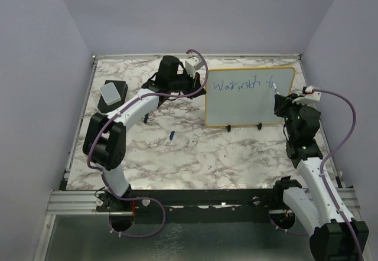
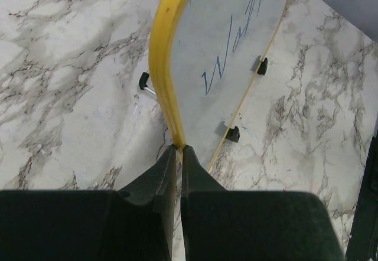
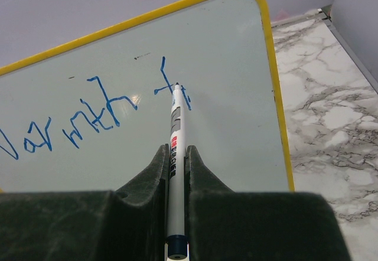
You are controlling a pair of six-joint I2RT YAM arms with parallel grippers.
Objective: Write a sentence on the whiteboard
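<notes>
Far-centre right of the marble table (image 1: 195,155): whiteboard (image 1: 248,104) stands on its feet, writing face toward the arms. White face, rounded corners, thin yellow frame.

Sentence (image 1: 242,85) is thin blue marker handwriting, one line across the upper part of the board. It reads "Warmth f", with a short extra stroke just right of the "f". Lower half of the board is bare.

Counts:
- 1 whiteboard
- 2 black feet on its front lower edge in the top view; the left wrist view shows one more black foot behind the board
- 1 marker (image 3: 175,125), white barrel with grey and red print
- 1 grey-topped black eraser block (image 1: 112,93), far left of the table, well apart from the board
- 1 small blue piece (image 1: 171,134) lying loose on the table in front of the board's left end; too small to identify
- 2 arms, one end effector each

Left end effector (image 2: 179,150): jaws nearly together, pinching the yellow frame on the board's left edge, one finger on each side of the board.

Right end effector (image 3: 176,150): jaws closed down on the marker barrel, which runs up between the fingers with its rear end toward the wrist. Marker tip sits at the board face, at that short stroke beside the "f", near the board's upper right.
</notes>
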